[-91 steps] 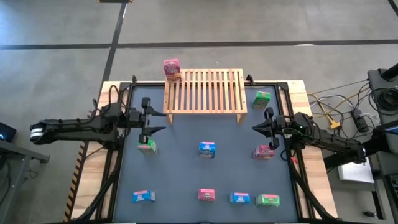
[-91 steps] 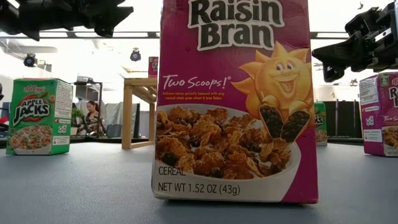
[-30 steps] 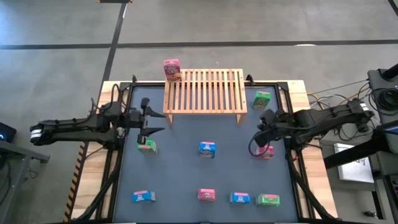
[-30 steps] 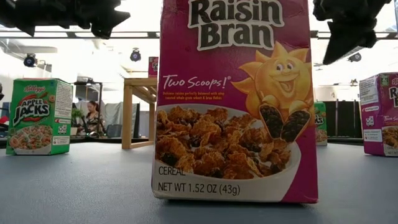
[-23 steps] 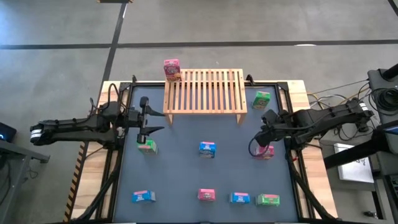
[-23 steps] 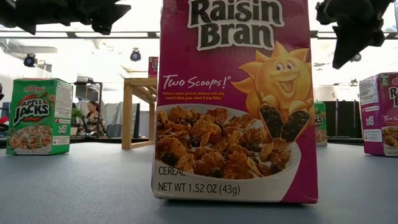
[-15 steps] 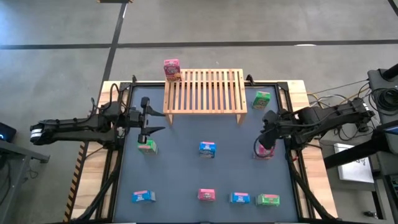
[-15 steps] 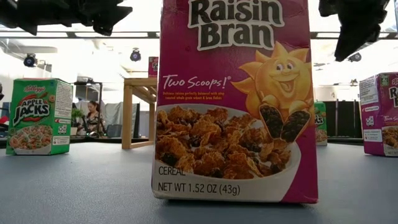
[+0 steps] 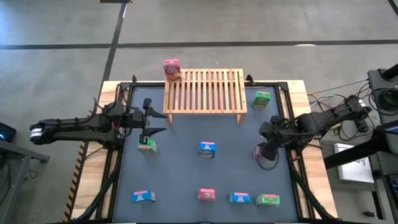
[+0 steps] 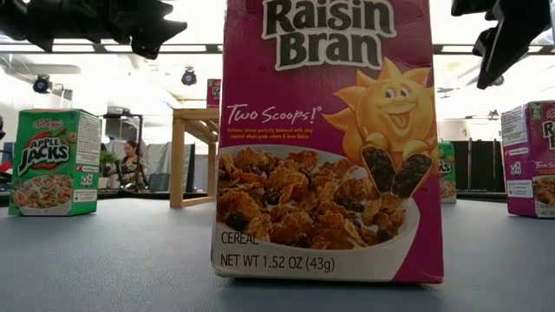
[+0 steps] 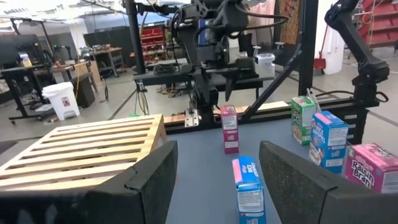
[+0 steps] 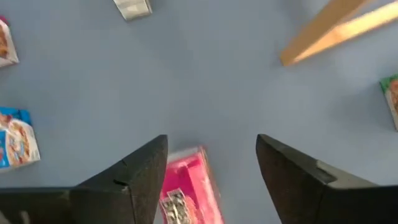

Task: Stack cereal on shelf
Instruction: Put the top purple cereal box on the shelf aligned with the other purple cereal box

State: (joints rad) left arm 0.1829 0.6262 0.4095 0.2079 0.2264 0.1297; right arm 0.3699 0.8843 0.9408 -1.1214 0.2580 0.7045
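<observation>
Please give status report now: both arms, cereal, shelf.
Right end effector open, above pink box. Left end effector open, waiting near the shelf. Shelf top holds one pink box.

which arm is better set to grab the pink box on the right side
Right. The right gripper hangs directly over that pink box, jaws open astride it. The left gripper waits across the table above a green box.

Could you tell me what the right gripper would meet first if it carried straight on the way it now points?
Most likely the pink box right under it: the right gripper points down at the table, jaws open, with that box between them. How far above it hangs is unclear.
</observation>
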